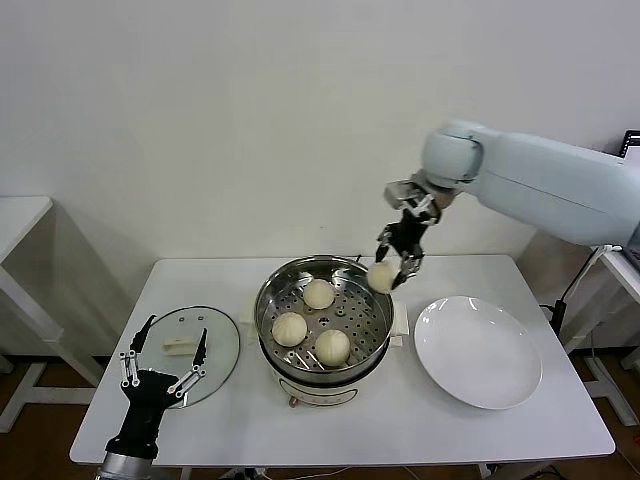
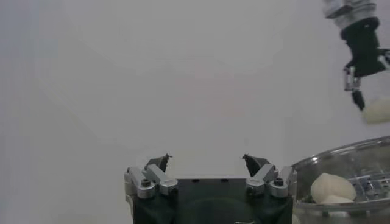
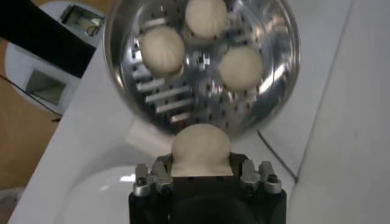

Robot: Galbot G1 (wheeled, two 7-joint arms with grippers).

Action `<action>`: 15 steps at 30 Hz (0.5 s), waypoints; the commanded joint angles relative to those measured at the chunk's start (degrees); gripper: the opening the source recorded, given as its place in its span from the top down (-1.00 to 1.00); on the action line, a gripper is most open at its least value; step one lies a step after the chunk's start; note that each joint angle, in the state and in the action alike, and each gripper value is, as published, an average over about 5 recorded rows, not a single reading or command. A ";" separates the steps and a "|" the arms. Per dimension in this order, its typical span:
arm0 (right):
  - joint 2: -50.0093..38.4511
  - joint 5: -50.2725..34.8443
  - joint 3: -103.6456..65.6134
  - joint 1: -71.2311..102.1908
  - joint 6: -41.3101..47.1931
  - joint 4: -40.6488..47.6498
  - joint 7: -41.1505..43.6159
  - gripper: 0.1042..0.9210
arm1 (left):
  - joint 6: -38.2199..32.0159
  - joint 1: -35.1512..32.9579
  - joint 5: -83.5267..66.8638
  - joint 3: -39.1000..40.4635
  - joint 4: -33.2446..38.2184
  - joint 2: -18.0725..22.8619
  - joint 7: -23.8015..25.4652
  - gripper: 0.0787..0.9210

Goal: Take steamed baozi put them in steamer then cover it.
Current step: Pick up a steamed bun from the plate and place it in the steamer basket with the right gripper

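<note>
A white table [image 1: 440,440] stands against a plain pale wall. Above the steamer's right rim, the right gripper [image 1: 398,268] has its jaws closed on a baozi [image 1: 381,276], pinching it from both sides; in the right wrist view that bun [image 3: 201,146] sits between the fingers with the pot beneath. The steamer [image 1: 322,318] stands at the table's middle, and three baozi [image 1: 318,294] lie apart on its perforated tray [image 3: 183,100]. A bare white plate [image 1: 478,352] rests just right of the pot. At the left, the cover [image 1: 225,355] lies flat on the table. The left gripper [image 1: 163,362] hovers over its near edge, jaws spread wide and holding nothing.
</note>
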State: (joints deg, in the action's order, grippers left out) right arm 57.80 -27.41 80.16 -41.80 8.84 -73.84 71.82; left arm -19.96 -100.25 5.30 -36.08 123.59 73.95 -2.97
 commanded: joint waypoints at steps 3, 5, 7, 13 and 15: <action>6.43 -2.61 4.98 0.04 3.86 -4.05 -5.40 -0.34 | 0.12 0.71 -0.06 0.29 -0.15 0.23 -0.06 -0.77; 6.66 -1.19 5.12 1.22 4.03 -3.99 -5.71 -0.34 | 0.10 0.60 -0.15 0.12 0.02 0.22 -0.08 -0.77; 6.89 0.01 5.16 2.16 4.14 -3.65 -5.91 -0.34 | 0.06 0.46 -0.24 -0.08 0.17 0.20 -0.10 -0.77; 7.57 2.24 5.37 3.80 3.97 -1.50 -6.47 -0.34 | -0.10 0.01 -0.43 -0.47 0.58 0.22 -0.17 -0.77; 7.69 2.78 5.31 4.18 3.89 -0.78 -6.72 -0.35 | -0.17 -0.12 -0.48 -0.59 0.67 0.24 -0.22 -0.77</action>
State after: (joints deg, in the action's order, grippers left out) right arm 63.86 -26.53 84.32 -39.06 11.93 -75.24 66.59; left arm -20.04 -100.28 4.96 -36.47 124.11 74.14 -3.11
